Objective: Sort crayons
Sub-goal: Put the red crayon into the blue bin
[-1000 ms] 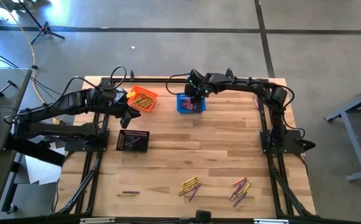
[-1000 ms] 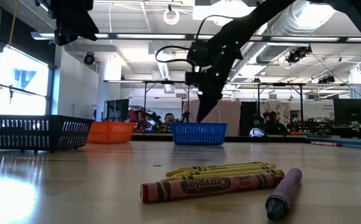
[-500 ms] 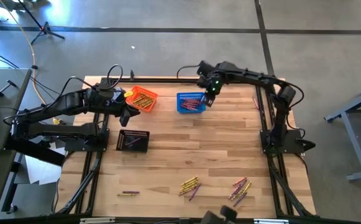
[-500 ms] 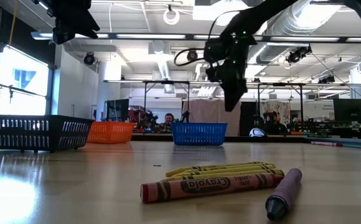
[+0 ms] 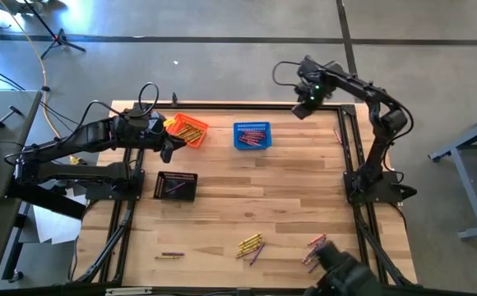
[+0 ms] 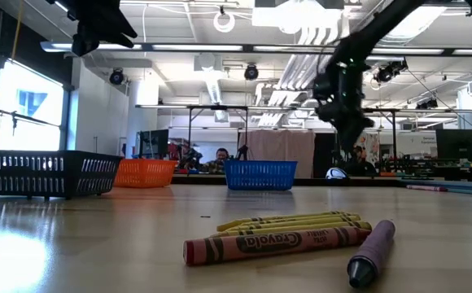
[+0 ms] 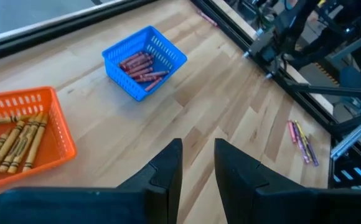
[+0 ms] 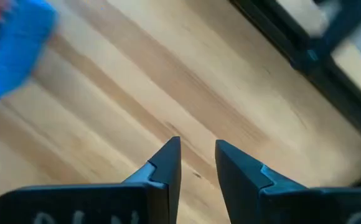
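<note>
Loose crayons lie near the table's front edge in three groups [image 5: 251,245], [image 5: 315,249], [image 5: 171,255]; the low view shows yellow, red and purple ones [image 6: 277,236] lying flat on the wood. Yellow crayons fill the orange basket [image 7: 18,134], red ones the blue basket [image 7: 143,61], and a single purple one lies in the black basket [image 5: 177,185]. My left gripper [image 7: 198,144] hangs open above the table's left side, beside the orange basket. My right gripper [image 8: 197,144] points down, open and empty, over the far edge to the right of the blue basket [image 5: 252,136].
One red crayon lies by the right arm's frame rail at the table's right side. A dark shape [image 5: 345,275] reaches in over the near edge at the right. Bare wood lies between the baskets and the loose crayons.
My right gripper has swung from above the blue basket toward the table's right edge along the far side, rising a little and rolling its wrist. The dark shape at the near edge has come farther into the high view. The baskets and crayons lie as before.
</note>
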`<state>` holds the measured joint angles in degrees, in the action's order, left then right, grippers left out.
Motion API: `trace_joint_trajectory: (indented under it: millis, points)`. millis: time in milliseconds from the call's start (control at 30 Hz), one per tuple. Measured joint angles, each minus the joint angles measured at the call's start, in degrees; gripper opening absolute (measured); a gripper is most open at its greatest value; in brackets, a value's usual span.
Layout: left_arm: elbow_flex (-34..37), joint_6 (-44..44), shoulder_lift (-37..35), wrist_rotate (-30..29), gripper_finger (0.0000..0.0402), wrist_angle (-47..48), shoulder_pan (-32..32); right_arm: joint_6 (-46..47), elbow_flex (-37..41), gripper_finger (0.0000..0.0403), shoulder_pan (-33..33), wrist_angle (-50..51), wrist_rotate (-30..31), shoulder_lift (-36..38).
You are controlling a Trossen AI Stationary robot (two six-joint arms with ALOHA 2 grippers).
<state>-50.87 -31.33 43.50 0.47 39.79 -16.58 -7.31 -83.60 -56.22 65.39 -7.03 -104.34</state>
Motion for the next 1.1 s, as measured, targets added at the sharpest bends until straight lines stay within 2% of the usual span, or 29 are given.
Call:
trace_joint_trajectory:
  millis: [233, 433, 567, 900, 1100]
  points:
    - [0.00, -0.06, 0.84, -3.18, 0.0081, -1.15, 0.00, 0.69, 8.70, 0.0083, -7.77, -1.19, 2.48, -0.02]
    - [0.02, 0.49, 1.68, -4.61, 0.0081, -4.33, 0.00, -0.19, 12.25, 0.0083, -11.97, -1.63, 1.79, -0.05]
    - [0.02, 0.57, 2.27, -4.77, 0.0081, -6.15, 0.02, 0.96, 11.94, 0.0083, -12.44, -1.90, 0.88, -0.04]
    - [0.02, 2.49, 2.25, -5.74, 0.0081, -6.61, 0.00, 2.53, 11.94, 0.0083, -12.21, 1.47, 3.56, -0.04]
    - [0.02, 5.83, 2.25, -5.72, 0.0081, -6.44, -1.72, 4.09, 10.71, 0.0083, -11.63, 3.64, 7.55, -0.04]
